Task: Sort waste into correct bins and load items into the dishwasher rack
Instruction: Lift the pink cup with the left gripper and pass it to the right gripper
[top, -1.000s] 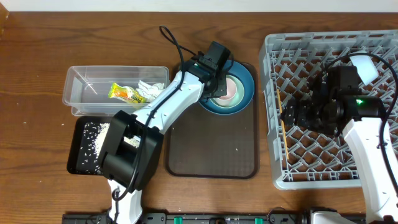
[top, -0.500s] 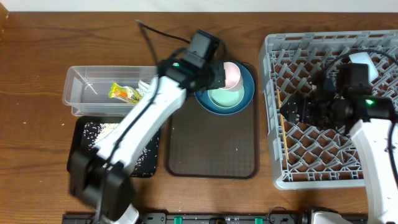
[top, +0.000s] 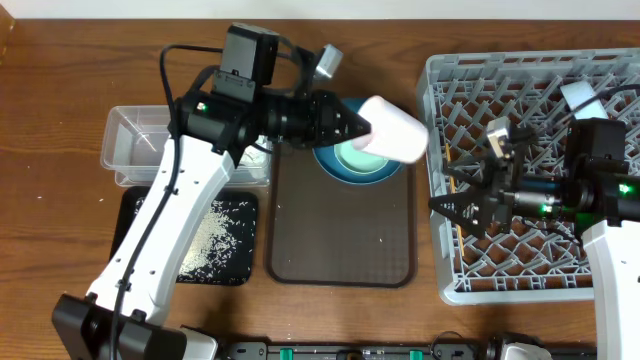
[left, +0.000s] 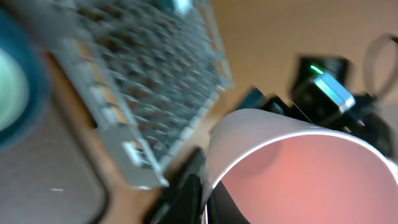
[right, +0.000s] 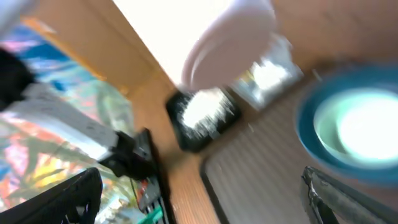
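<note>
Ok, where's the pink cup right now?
Overhead view, centre: the cup is in the air on its side, gripped by the left end effector, over the right edge of the plate and just left of the rack.

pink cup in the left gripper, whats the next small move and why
Probably carry the pink cup right, over the left wall of the dishwasher rack. The left gripper is shut on its rim, and it hangs sideways above the blue plate, short of the rack. The right gripper stands open over the rack, facing the cup, so a handover may be meant.
</note>
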